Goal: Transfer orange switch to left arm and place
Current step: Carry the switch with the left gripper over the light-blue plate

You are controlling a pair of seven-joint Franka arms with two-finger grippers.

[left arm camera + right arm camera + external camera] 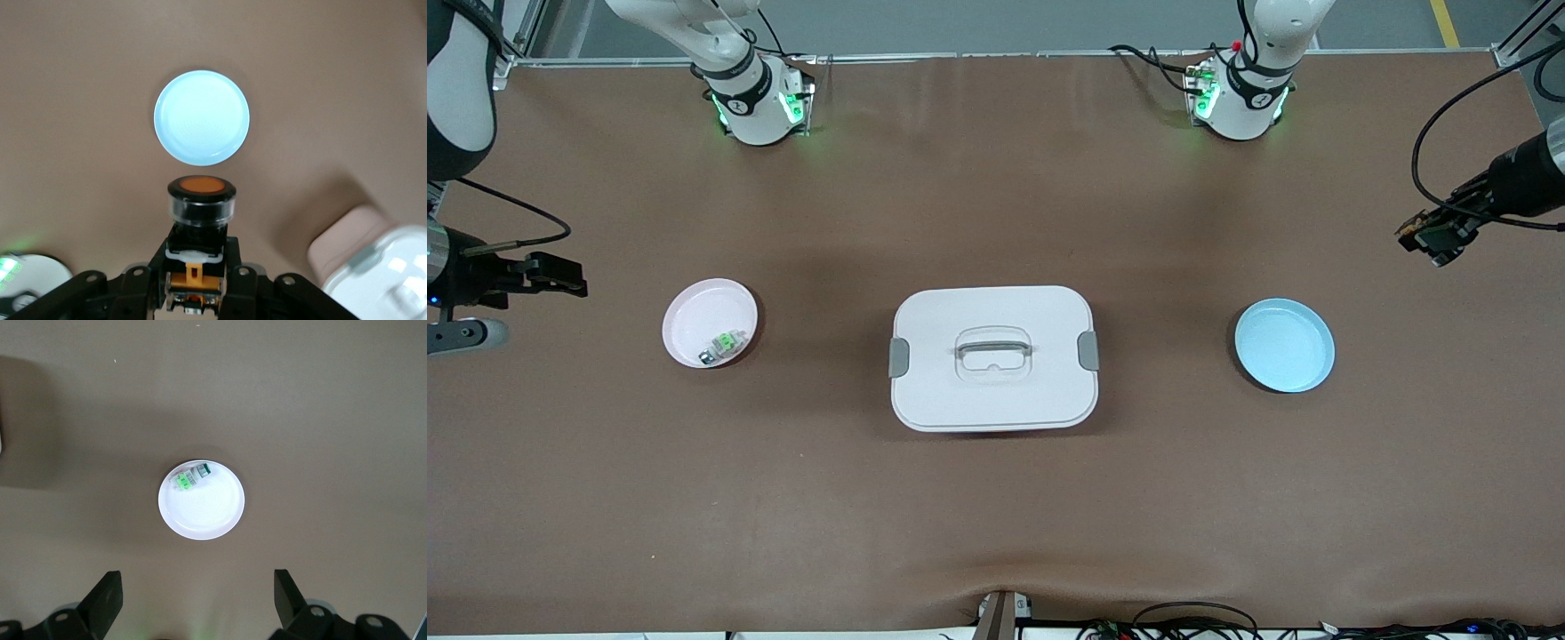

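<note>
The orange switch (201, 198), black with a round orange button face, is clamped between my left gripper's (197, 263) fingers. The left gripper (1436, 236) hangs in the air at the left arm's end of the table, past the blue plate (1284, 345), which the left wrist view shows just beyond the switch (201, 118). The white lidded box (993, 357) stands mid-table, and its corner shows in the left wrist view (380, 267). My right gripper (197, 593) is open and empty, up in the air at the right arm's end (560, 274), past the pink plate (694, 311).
The pink plate (207, 513) holds a small green-and-silver switch (725, 345), also seen in the right wrist view (190, 478). The blue plate is bare. Both green-lit arm bases (760, 102) stand along the table's farthest edge. Cables lie at the edge nearest the camera.
</note>
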